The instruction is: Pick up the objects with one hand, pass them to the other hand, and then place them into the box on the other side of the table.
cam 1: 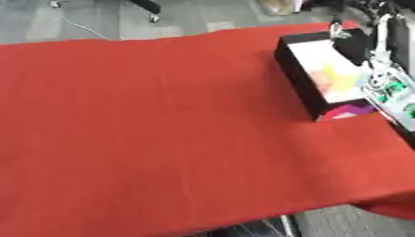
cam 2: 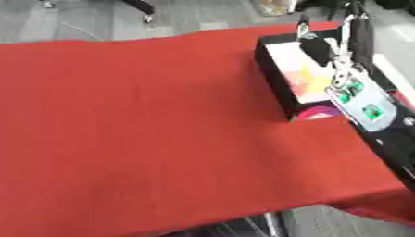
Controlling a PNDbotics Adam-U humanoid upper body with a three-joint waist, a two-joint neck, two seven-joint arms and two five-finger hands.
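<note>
A black box (cam 1: pixel 296 74) with a pale inside stands on the right part of the red-covered table (cam 1: pixel 162 129). Blurred yellow and pink shapes (cam 1: pixel 334 77) lie inside it, and a magenta and purple patch (cam 1: pixel 350 111) shows at its near end. My right arm comes in from the right edge and stretches along the box. Its black hand (cam 2: pixel 317 48) hangs over the box's far end. Whether the hand holds anything cannot be made out. The left hand does not show in either view.
The red cloth runs bare from the box to the left edge. Grey floor, a cable and chair castors (cam 1: pixel 152 17) lie beyond the far edge. The table's near right corner (cam 1: pixel 381 203) drops off to the floor.
</note>
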